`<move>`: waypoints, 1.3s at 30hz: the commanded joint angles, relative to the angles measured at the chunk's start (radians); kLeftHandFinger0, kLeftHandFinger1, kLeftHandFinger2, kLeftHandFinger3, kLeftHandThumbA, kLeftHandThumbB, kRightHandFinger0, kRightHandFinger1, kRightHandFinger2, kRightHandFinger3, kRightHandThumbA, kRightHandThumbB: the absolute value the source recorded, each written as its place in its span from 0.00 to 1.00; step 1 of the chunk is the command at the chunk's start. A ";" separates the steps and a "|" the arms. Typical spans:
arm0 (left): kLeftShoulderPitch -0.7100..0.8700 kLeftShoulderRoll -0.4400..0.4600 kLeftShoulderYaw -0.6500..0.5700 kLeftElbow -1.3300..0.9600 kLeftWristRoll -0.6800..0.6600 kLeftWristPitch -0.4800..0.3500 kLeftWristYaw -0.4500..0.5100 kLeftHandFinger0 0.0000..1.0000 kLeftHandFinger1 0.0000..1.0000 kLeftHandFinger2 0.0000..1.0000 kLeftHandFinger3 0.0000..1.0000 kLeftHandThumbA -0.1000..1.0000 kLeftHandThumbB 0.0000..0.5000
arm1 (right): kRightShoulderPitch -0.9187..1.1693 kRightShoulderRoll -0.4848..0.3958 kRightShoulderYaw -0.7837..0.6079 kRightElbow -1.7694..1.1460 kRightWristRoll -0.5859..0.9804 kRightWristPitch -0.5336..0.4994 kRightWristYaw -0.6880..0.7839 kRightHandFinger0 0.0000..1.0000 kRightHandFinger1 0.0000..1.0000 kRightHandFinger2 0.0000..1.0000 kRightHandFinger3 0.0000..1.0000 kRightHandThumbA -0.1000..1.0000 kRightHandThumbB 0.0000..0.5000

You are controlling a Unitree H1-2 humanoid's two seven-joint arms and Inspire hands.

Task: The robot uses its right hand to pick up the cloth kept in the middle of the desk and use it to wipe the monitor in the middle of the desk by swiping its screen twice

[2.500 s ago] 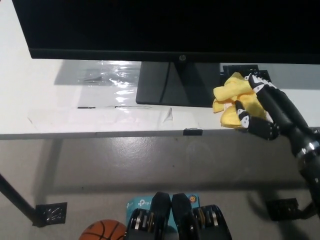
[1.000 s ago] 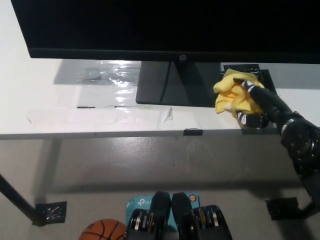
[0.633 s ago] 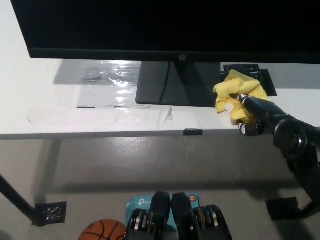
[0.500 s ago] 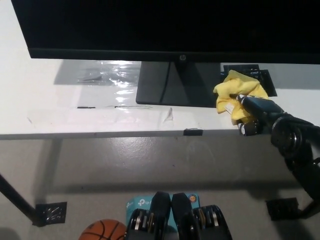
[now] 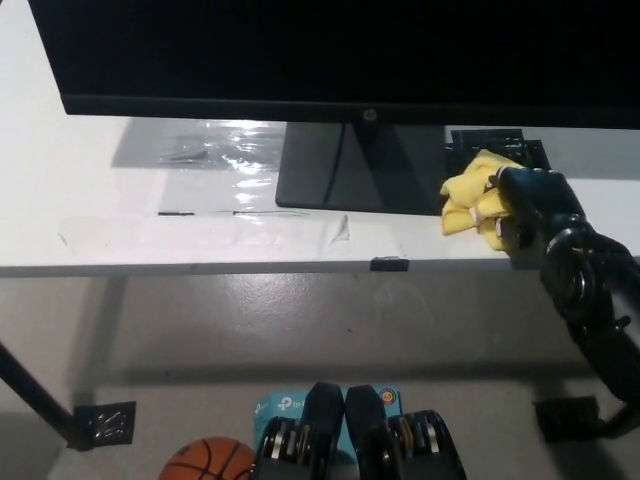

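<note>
1. Looming over the whole top of the head view, the monitor [image 5: 340, 50] is the largest hazard: it stands on a single stand [image 5: 350, 165] at about twelve o'clock from the desk's middle, and a swipe pressed too hard high on the screen could, I judge, rock or tip it back.
2. Running across the middle, the desk [image 5: 150, 230] has its front edge just at six o'clock of the cloth; if the cloth slips out on the lift, it may well fall past that edge to the floor.
3. Entering from four o'clock, the black right hand [image 5: 525, 205] has its fingers curled around the yellow cloth [image 5: 470, 200], bunching it. Most of the cloth bulges out on the nine o'clock side, so the hold looks partial and could fail.
4. Lying just beside the stand, at its three o'clock, the cloth is close enough that a careless lift might bump the stand or the monitor's lower edge.
5. Missing from view is the left hand, so nothing steadies the monitor.
</note>
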 commanded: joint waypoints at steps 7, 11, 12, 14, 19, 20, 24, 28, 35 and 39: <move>0.036 0.032 0.023 -0.049 -0.004 -0.012 -0.016 0.81 0.77 0.89 1.00 0.73 0.27 | 0.044 0.032 -0.087 0.072 0.016 -0.327 -0.416 0.00 0.22 0.63 0.62 0.00 0.12; 0.034 0.033 0.019 -0.048 0.003 -0.016 -0.013 0.80 0.75 0.87 1.00 0.69 0.23 | 0.064 0.044 -0.111 0.080 0.024 -0.332 -0.439 0.00 0.08 0.44 0.36 0.00 0.08; 0.032 0.032 0.019 -0.041 0.003 -0.018 -0.012 0.81 0.76 0.87 1.00 0.69 0.24 | 0.070 0.049 -0.122 0.079 0.033 -0.336 -0.441 0.00 0.08 0.45 0.32 0.00 0.08; 0.034 0.025 0.021 -0.022 0.001 -0.033 -0.005 0.81 0.76 0.87 1.00 0.69 0.26 | 0.090 0.062 -0.149 0.072 0.053 -0.342 -0.443 0.00 0.09 0.45 0.28 0.00 0.12; 0.035 0.024 0.018 -0.005 0.004 -0.050 -0.004 0.80 0.76 0.88 1.00 0.71 0.28 | 0.149 0.179 -0.348 0.000 0.264 -0.292 -0.354 0.00 0.06 0.42 0.25 0.00 0.00; 0.034 0.025 0.017 -0.004 0.006 -0.045 -0.005 0.82 0.78 0.89 1.00 0.71 0.28 | 0.166 0.239 -0.436 -0.045 0.368 -0.248 -0.329 0.00 0.06 0.42 0.28 0.00 0.00; 0.034 0.027 0.015 -0.005 0.007 -0.045 -0.005 0.80 0.75 0.87 1.00 0.72 0.25 | 0.172 0.344 -0.591 -0.156 0.560 -0.134 -0.252 0.00 0.01 0.46 0.28 0.00 0.00; 0.040 0.015 0.020 0.003 -0.003 -0.051 -0.001 0.76 0.72 0.84 1.00 0.73 0.29 | 0.147 0.402 -0.682 -0.272 0.731 -0.090 -0.185 0.00 0.00 0.47 0.48 0.00 0.13; 0.050 0.007 0.016 0.027 0.001 -0.073 0.006 0.81 0.77 0.89 1.00 0.74 0.24 | 0.061 0.463 -0.778 -0.507 0.938 0.095 -0.151 0.00 0.00 0.45 0.49 0.00 0.12; 0.061 0.006 0.019 0.020 0.001 -0.067 0.008 0.82 0.77 0.90 1.00 0.75 0.26 | 0.030 0.477 -0.801 -0.560 0.988 0.149 -0.150 0.00 0.00 0.38 0.27 0.00 0.19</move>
